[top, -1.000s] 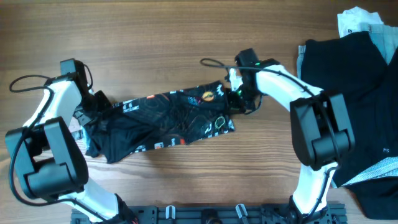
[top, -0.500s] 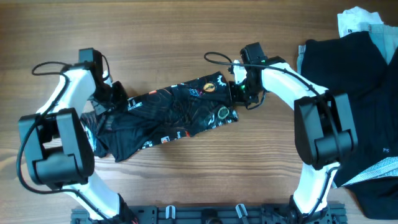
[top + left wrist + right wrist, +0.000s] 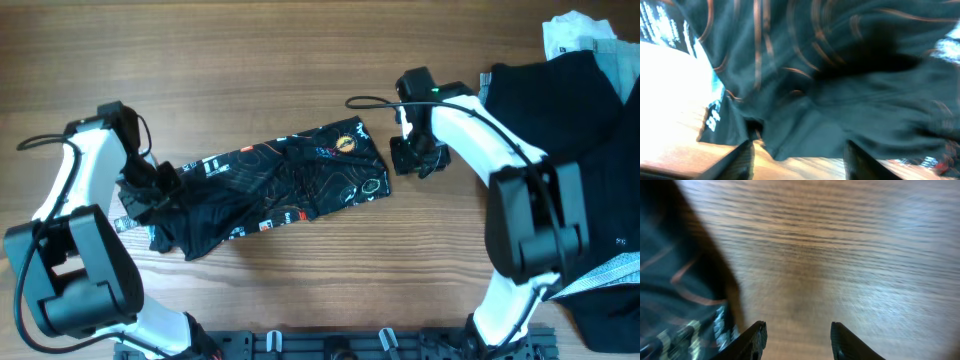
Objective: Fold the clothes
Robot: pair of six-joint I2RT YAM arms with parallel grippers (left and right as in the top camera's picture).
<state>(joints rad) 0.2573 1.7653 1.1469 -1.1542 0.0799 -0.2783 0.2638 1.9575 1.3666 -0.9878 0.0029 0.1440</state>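
The black T-shirt with orange contour lines and colourful patches lies on the wooden table as a long, rumpled band, slanting from lower left to upper right. My left gripper is at its left end. In the left wrist view its fingers are spread open, with the fabric just ahead and bare wood between them. My right gripper is just off the shirt's right end. In the right wrist view it is open over bare wood, with the shirt's edge at the left.
A pile of dark clothes lies at the right edge of the table. A white garment sits behind it and a grey striped cloth lies at the lower right. A black rail runs along the front edge.
My right gripper has let go of the shirt's right end and moved right onto bare wood. My left arm has swung back left and down. The shirt has settled on the table.
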